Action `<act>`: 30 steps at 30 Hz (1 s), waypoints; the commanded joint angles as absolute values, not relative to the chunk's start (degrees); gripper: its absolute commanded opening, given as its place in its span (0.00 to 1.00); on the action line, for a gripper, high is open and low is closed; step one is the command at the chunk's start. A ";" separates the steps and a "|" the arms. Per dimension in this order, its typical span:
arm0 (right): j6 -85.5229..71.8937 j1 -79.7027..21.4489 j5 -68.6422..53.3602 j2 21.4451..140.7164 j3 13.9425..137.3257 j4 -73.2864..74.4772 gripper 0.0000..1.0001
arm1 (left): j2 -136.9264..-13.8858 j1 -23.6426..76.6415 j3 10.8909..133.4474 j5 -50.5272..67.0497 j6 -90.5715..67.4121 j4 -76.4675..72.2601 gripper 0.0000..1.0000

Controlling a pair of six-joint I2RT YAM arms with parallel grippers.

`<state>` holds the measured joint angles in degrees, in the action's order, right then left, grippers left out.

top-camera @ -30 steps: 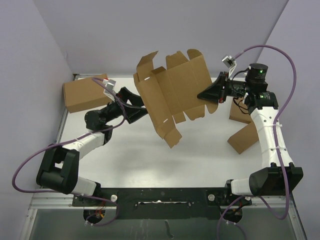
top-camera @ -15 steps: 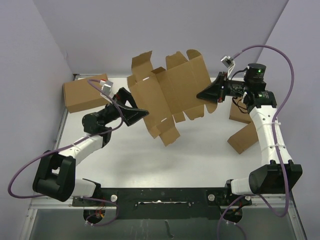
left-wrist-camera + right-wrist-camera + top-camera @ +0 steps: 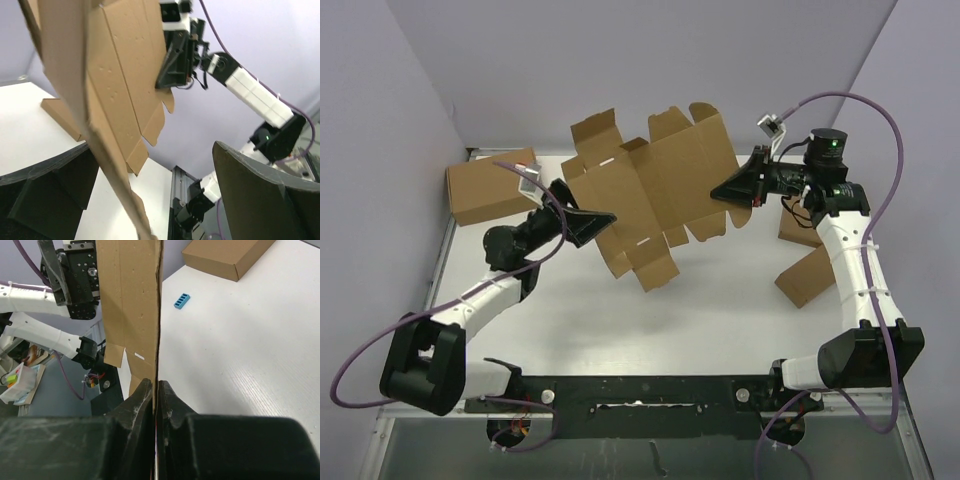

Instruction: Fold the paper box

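Brown carton (image 3: pixel 490 187), small blue block (image 3: pixel 182 300)

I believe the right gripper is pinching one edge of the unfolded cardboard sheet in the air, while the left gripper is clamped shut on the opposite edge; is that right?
Not quite. The left gripper is open, its fingers spread wide on either side of the paper box, as the left wrist view shows. The right gripper does pinch one edge of it in the air.

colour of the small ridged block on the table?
The block is blue, clearest in right wrist view.
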<state>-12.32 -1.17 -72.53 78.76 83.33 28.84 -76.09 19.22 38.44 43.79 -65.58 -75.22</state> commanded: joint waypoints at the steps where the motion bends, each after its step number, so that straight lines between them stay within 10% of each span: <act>1: -6.81 -1.23 -69.38 77.14 84.63 31.78 0.00 | -66.65 17.34 36.39 35.24 -61.32 -62.30 0.95; 7: -6.78 -2.03 -68.55 77.15 81.00 29.44 0.00 | -62.46 17.64 35.41 28.84 -55.93 -41.77 0.90; 17: -4.96 -5.27 -64.36 77.93 71.80 25.53 0.00 | -70.78 19.54 40.68 24.59 -54.34 -22.69 0.24; 30: 0.28 -10.86 -52.86 85.05 67.67 24.01 0.00 | -82.36 26.08 60.52 2.33 -53.44 23.14 0.27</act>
